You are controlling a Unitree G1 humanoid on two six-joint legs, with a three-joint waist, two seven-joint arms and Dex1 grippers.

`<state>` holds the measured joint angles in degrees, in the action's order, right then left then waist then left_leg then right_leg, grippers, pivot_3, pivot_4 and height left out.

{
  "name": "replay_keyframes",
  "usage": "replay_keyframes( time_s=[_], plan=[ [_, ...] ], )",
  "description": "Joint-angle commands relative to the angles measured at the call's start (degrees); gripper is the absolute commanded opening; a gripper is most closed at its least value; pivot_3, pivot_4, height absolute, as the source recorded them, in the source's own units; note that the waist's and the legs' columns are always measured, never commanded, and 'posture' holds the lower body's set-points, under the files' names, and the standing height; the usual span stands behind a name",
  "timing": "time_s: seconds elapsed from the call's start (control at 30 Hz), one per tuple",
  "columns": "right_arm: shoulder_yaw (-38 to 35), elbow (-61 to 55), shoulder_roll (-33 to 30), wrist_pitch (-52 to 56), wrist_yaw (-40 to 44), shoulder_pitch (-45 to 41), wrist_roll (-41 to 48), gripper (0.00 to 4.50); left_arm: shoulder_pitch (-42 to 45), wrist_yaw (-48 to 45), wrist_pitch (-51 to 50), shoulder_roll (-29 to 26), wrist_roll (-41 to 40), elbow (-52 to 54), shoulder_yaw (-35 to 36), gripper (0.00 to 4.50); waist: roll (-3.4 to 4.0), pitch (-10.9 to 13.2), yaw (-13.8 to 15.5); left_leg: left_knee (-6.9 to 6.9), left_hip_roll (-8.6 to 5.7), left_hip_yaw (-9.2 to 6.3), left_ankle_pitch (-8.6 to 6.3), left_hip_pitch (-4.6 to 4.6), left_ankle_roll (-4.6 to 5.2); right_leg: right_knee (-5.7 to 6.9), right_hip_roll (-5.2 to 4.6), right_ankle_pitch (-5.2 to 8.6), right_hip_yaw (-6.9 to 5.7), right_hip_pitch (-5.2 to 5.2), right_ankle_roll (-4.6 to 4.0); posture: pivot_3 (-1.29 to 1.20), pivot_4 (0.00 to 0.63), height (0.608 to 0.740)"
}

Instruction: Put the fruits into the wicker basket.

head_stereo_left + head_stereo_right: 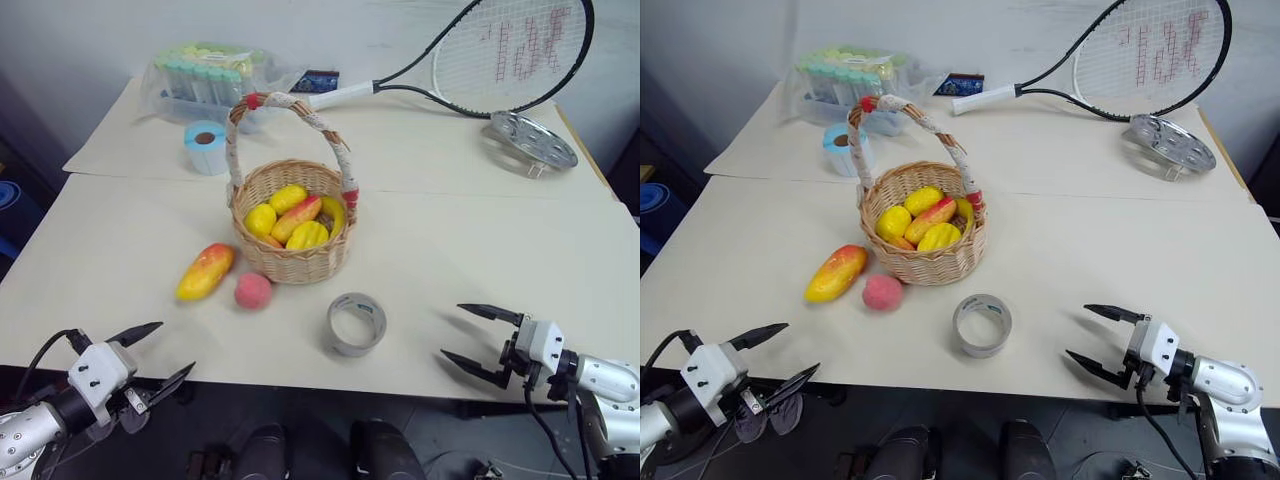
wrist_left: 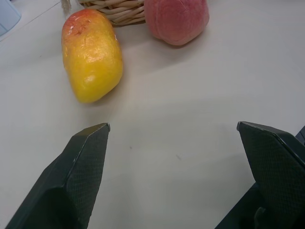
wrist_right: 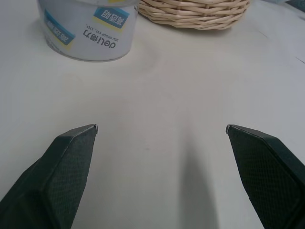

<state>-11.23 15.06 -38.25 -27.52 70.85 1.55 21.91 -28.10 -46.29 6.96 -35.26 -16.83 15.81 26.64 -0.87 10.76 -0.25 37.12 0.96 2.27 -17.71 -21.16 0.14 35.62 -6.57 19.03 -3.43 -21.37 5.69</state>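
Note:
The wicker basket (image 1: 293,235) stands mid-table with several yellow and orange fruits inside. Just left of its base lie the fruits: a yellow-to-red mango (image 1: 205,271) and a pink peach (image 1: 253,291), both on the table. In the left wrist view the mango (image 2: 91,56) and peach (image 2: 176,19) lie a short way ahead of the fingers. My left gripper (image 1: 160,352) hovers open at the table's front left edge. My right gripper (image 1: 470,338) is open over the front right of the table, with nothing between its fingers.
A roll of tape (image 1: 356,323) lies in front of the basket, between the two grippers. At the back are a blue label roll (image 1: 206,146), a bag of tubes (image 1: 205,80), a tennis racket (image 1: 500,55) and a metal disc (image 1: 533,139).

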Motion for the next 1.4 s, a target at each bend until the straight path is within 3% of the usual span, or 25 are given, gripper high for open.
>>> replay_keyframes(
  time_s=[0.03, 0.47, 0.6, 0.7, 0.83, 1.1, 1.23, 1.4],
  plan=[
    [0.00, 0.43, -0.47, -1.29, 0.97, -0.68, 0.58, 4.46, -1.96, -0.21, -1.67, -0.49, -1.18, 2.80, 0.88, 4.50, 0.00, 0.00, 0.03, 0.00, 0.00, 0.00, 0.00, 0.00, 0.00, 0.00, 0.00, 0.00, 0.00, 0.00, 0.00, 0.00, 0.150, 0.740],
    [0.97, 6.24, -0.49, -3.20, 2.99, -5.06, 0.46, 4.46, -2.28, -2.93, -9.56, -0.83, -11.09, 6.95, 3.39, 4.50, 0.00, 0.00, 0.03, 0.04, 0.00, 0.00, 0.00, 0.00, 0.00, 0.02, 0.00, 0.00, -0.01, 0.01, 0.00, 0.00, 0.150, 0.740],
    [2.16, -0.04, -0.45, 1.90, 4.51, -5.93, 4.12, 4.46, -3.55, -5.98, -12.89, -2.45, -14.61, 9.95, 3.29, 4.50, 0.01, 0.00, 0.03, 0.04, -0.01, 0.00, 0.01, -0.01, -0.01, 0.02, 0.00, 0.00, 0.00, 0.01, 0.00, 0.00, 0.150, 0.740],
    [11.74, -14.23, -6.11, 15.21, 13.85, -12.72, 6.33, 4.46, -5.78, -9.73, -16.86, -4.59, -18.53, 15.11, 1.71, 4.50, 0.22, 0.14, -1.06, 0.05, 0.02, 0.00, 0.01, -0.01, -0.02, 0.04, 0.00, 0.00, 0.04, -0.01, 0.00, 0.00, 0.150, 0.740],
    [19.92, -22.57, -8.92, 24.53, 16.30, -21.32, 2.73, 4.46, -2.71, -8.57, -15.41, -4.21, -15.68, 18.49, -2.24, 4.50, 0.38, 0.22, -1.22, 0.05, 0.06, -0.13, 0.04, 0.01, -0.06, 0.09, 0.00, 0.02, -0.03, -0.03, -0.09, 0.00, 0.150, 0.740],
    [33.91, -22.58, -5.19, 25.59, 17.94, -32.45, -9.55, 4.46, 1.98, -6.27, -18.07, -4.22, -15.07, 21.85, -7.96, 4.50, 0.33, 0.21, -0.46, 0.12, -0.02, -0.12, 0.08, -0.16, -0.31, 0.00, 0.00, 0.05, -0.14, -0.08, -0.14, 0.00, 0.150, 0.740],
    [36.14, -20.10, -4.18, 24.45, 16.80, -34.47, -13.16, 3.57, 2.19, -5.76, -18.39, -4.30, -14.66, 21.84, -7.60, 4.50, 0.32, 0.21, -0.46, 0.21, -0.02, -0.08, 0.05, -0.18, -0.26, 0.00, 0.00, 0.05, -0.14, -0.08, -0.13, 0.00, 0.150, 0.740],
    [35.78, -20.42, -3.23, 24.41, 15.63, -34.14, -13.57, 1.84, 2.62, -5.61, -18.51, -4.21, -14.54, 21.61, -7.74, 4.50, 0.32, 0.21, -0.38, 0.21, -0.01, -0.07, 0.08, -0.17, -0.30, 0.03, 0.02, 0.05, -0.15, -0.08, -0.13, 0.00, 0.150, 0.740]
  ],
)
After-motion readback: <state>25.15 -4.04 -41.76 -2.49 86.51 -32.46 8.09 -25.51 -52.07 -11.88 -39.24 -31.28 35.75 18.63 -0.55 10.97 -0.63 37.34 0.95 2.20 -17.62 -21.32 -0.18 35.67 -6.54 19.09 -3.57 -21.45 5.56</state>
